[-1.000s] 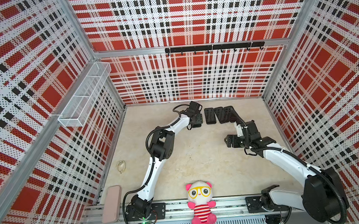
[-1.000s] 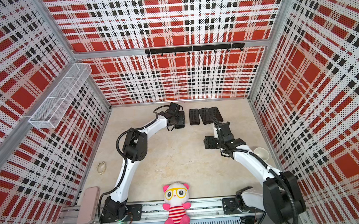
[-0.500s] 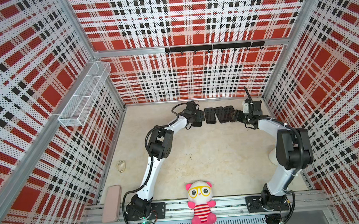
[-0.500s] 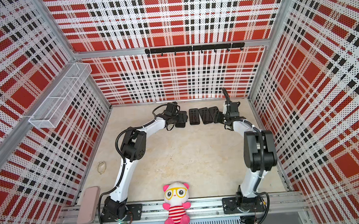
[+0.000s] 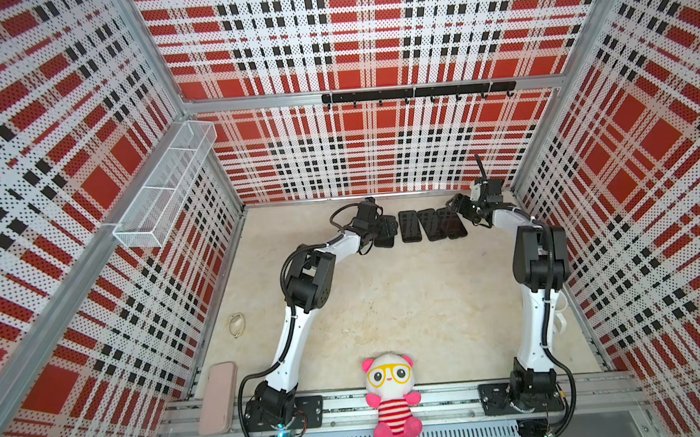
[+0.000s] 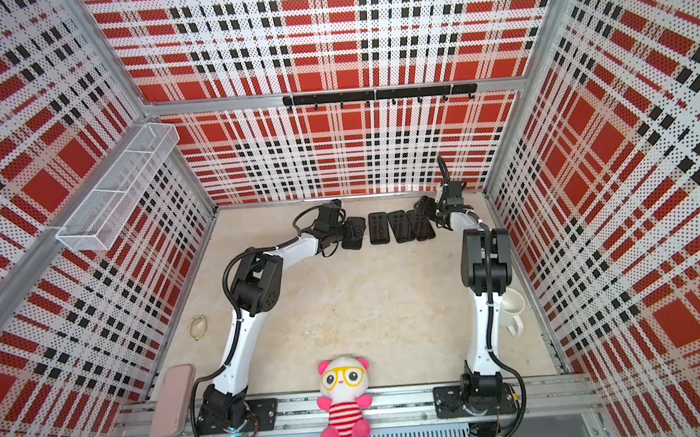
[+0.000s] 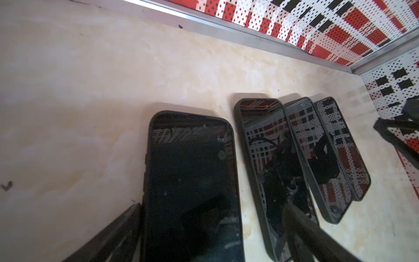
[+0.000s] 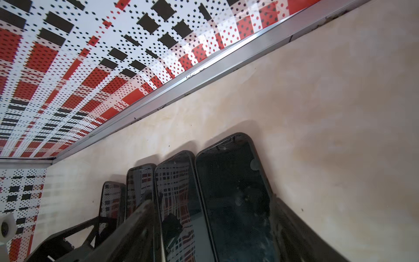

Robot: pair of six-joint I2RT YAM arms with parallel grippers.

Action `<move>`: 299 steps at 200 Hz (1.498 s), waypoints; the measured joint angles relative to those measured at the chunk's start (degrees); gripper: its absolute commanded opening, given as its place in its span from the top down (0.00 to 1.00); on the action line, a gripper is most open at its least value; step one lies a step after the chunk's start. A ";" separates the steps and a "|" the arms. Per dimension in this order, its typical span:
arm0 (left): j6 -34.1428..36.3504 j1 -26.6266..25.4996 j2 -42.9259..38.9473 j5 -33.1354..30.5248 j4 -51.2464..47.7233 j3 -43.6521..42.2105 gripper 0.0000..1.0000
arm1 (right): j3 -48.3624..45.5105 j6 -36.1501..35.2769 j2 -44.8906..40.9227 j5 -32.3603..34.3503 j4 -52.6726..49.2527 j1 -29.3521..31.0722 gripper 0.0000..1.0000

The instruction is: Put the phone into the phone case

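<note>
Several black phones lie screen up, side by side, at the back of the table; each has a dark rim, and I cannot tell a bare phone case apart. The leftmost phone sits between the fingers of my left gripper, which is open. One of its fingers lies over the neighbouring phone. My right gripper is open at the row's other end, spanning the rightmost phone and the one beside it.
The back wall rail runs close behind the phones. A plush toy sits at the front edge, a pink flat case at the front left, a small pale loop by the left wall, a white mug by the right wall.
My right arm swung from mid-table to the back right end of the phone row. The left gripper opened wider over the leftmost phone.
</note>
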 measured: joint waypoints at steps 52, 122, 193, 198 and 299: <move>-2.12 0.04 -0.48 -0.02 3.78 -2.29 0.03 | 2.56 1.68 2.84 0.98 -5.16 -0.02 0.15; -2.71 0.09 -0.74 0.09 4.98 -3.13 0.04 | 2.75 1.62 3.96 -2.32 -5.22 -0.31 0.17; -2.71 0.09 -0.74 0.22 4.94 -3.13 0.05 | 2.34 -0.72 4.15 -6.80 -4.96 0.66 0.19; -2.71 0.11 -0.74 0.20 4.96 -3.13 0.04 | 2.19 -0.79 4.15 -6.97 -4.81 0.74 0.19; -2.99 1.44 -6.75 -0.52 6.78 -11.74 0.02 | -6.84 -1.86 -1.27 -7.85 1.16 2.38 0.00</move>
